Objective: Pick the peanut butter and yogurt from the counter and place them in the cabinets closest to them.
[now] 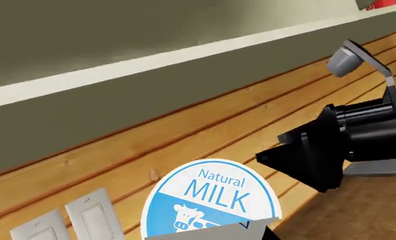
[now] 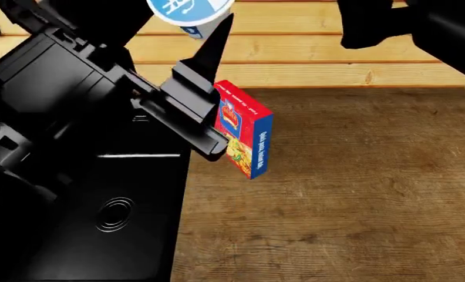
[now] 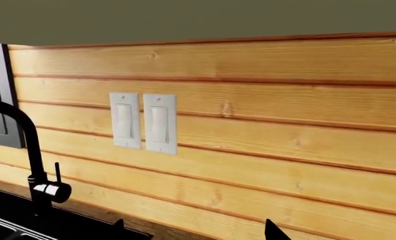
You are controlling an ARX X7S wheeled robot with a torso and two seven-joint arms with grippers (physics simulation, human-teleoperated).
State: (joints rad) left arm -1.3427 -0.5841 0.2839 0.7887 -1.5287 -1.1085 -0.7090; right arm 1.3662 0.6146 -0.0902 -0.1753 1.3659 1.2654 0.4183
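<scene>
Even, soft light fills the room, everything rendered crisp without blur or edge warping, the black sink basin (image 2: 99,217) at seven o'clock catching pale glints, and a faint shadow under the red and blue box (image 2: 244,129).

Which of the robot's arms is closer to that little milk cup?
Left. The yogurt sits right at the left gripper, apparently between its fingers. The right gripper hangs apart from it, off to the side.
</scene>
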